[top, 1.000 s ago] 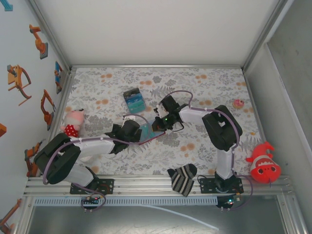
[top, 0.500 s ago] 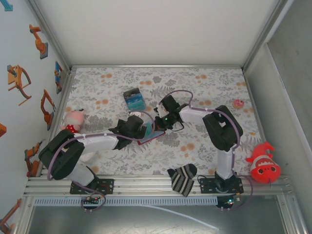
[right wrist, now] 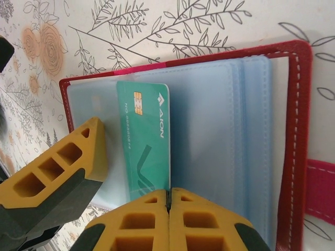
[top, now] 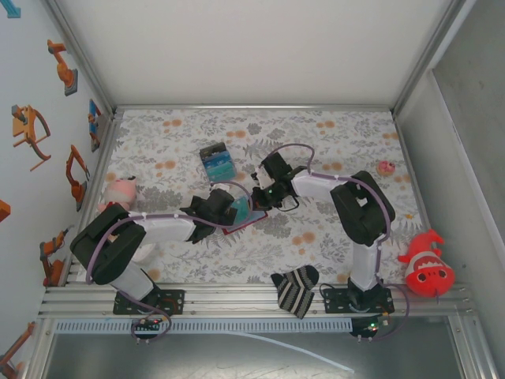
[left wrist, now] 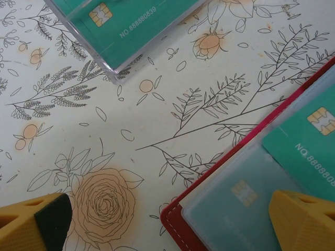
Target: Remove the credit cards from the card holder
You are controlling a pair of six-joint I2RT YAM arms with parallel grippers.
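While left end effector (left wrist: 167,224) spreads astride card holder (left wrist: 222,172) edge, right end effector (right wrist: 168,201) pressed together

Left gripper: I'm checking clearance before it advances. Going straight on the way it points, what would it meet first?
Probably the card holder, whose corner lies on one side of its path, and the bare table on the other. The open left gripper points down at both. Depth is unclear.

Premises: a robotics test cell. White panels (top: 252,47) in aluminium framing (top: 425,55) enclose a floral-covered table (top: 331,134), with the left arm (top: 158,229) and right arm (top: 359,207) bolted to a slotted rail (top: 252,304). Robot-arm stickers (top: 31,130) mark the side wall (top: 24,75).
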